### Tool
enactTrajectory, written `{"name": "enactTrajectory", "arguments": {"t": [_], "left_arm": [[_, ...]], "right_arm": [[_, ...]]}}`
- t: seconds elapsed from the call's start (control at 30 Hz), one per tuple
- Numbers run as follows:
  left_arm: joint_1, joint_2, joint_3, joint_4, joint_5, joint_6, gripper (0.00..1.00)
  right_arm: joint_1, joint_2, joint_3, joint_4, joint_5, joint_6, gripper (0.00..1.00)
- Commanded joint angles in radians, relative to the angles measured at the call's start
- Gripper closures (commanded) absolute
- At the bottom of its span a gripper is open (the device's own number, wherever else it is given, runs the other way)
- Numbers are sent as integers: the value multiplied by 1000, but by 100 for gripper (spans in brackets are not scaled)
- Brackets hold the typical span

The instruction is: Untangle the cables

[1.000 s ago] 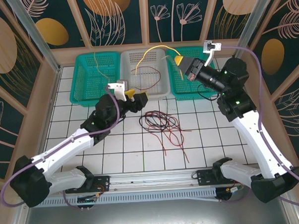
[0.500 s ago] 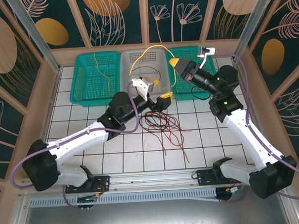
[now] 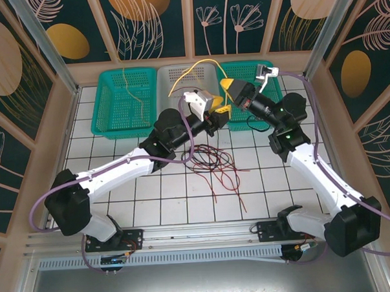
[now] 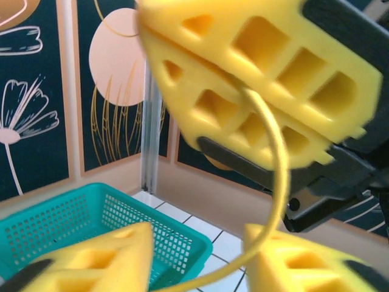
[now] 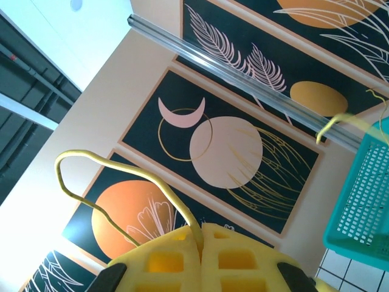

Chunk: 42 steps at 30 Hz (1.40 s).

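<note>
Not done. Right claw (image 3: 226, 85) pinching yellow cable (image 3: 191, 67) over far edge of table (image 3: 152, 193); left claw (image 3: 221, 111) spread round it, maybe not touching. Red and black cables (image 3: 208, 159) mid-table left to sort.

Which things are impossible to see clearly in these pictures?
- Left wrist view: the yellow cable runs out past the bottom edge.
- Top view: whether its far end touches the grey basket; too thin.
- Top view: how the red and black cables cross; too thin, overlapping.
</note>
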Motion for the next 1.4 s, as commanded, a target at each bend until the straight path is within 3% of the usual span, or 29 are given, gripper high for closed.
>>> {"name": "enactTrajectory", "arguments": {"t": [0.0, 0.2, 0.33, 0.43, 0.53, 0.63, 0.7, 0.77, 0.87, 0.9, 0.97, 1.0, 1.17, 1.37], "left_arm": [[1, 12, 26, 58, -10, -10, 73], [1, 17, 40, 1, -61, -116, 90], [2, 24, 46, -82, -94, -252, 95], [3, 41, 56, -145, -22, -325, 96], [2, 51, 58, -211, 44, -336, 99], [2, 37, 37, -279, 15, -310, 100], [2, 17, 23, -327, -27, -290, 100], [3, -11, 16, -391, -106, -261, 100], [24, -57, 17, -494, -256, -223, 100], [45, -70, 14, -514, -277, -225, 100], [124, -95, 1, -547, -272, -255, 100], [174, -105, -3, -562, -260, -266, 100], [388, -87, 94, -654, -276, -229, 100], [576, 119, 401, -928, -345, -157, 100]], "right_arm": [[2, 9, -10, 127, -23, 50, 100], [3, 7, -44, 188, -1, 47, 100], [4, -13, -93, 248, 37, 43, 100], [5, -21, -117, 267, 58, 35, 100], [5, -16, -117, 249, 64, 22, 100], [5, -8, -102, 217, 63, 11, 100], [4, -10, -91, 182, 75, -3, 92], [2, -20, -68, 97, 96, -42, 76], [-7, -38, 3, -204, 201, -148, 57], [-12, -40, 30, -308, 240, -184, 55], [-19, -51, 68, -477, 315, -252, 39], [-26, -62, 73, -530, 342, -275, 36], [-41, -134, 27, -614, 354, -303, 34], [-42, -185, -3, -676, 354, -315, 36]]}}
